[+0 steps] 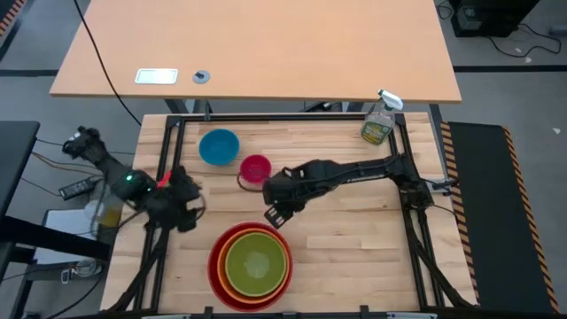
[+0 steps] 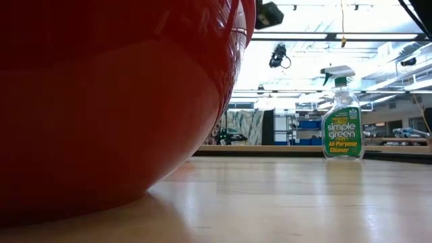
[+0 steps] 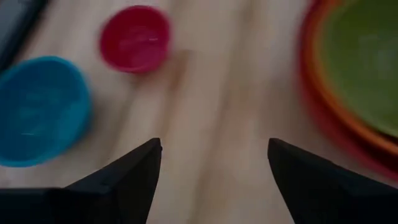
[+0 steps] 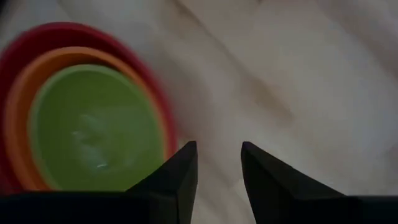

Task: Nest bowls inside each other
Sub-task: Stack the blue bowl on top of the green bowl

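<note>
A red bowl (image 1: pixel 217 270) stands on its base near the table's front edge, with an orange bowl (image 1: pixel 232 285) and a lime green bowl (image 1: pixel 257 261) nested inside it. In the low view the red bowl (image 2: pixel 101 101) fills the left side. A blue bowl (image 1: pixel 219 147) and a smaller pink bowl (image 1: pixel 255 168) stand apart, side by side, toward the far left. My left gripper (image 3: pixel 214 146) is open over bare wood at the table's left, between the stack and the two small bowls. My right gripper (image 4: pixel 219 146) hovers open and holds nothing, just behind the stack.
A clear spray bottle (image 1: pixel 379 124) with a green label stands upright at the far right corner and also shows in the low view (image 2: pixel 343 115). Bare wood lies across the table's right half. A black metal frame (image 1: pixel 416 221) runs along the table's sides.
</note>
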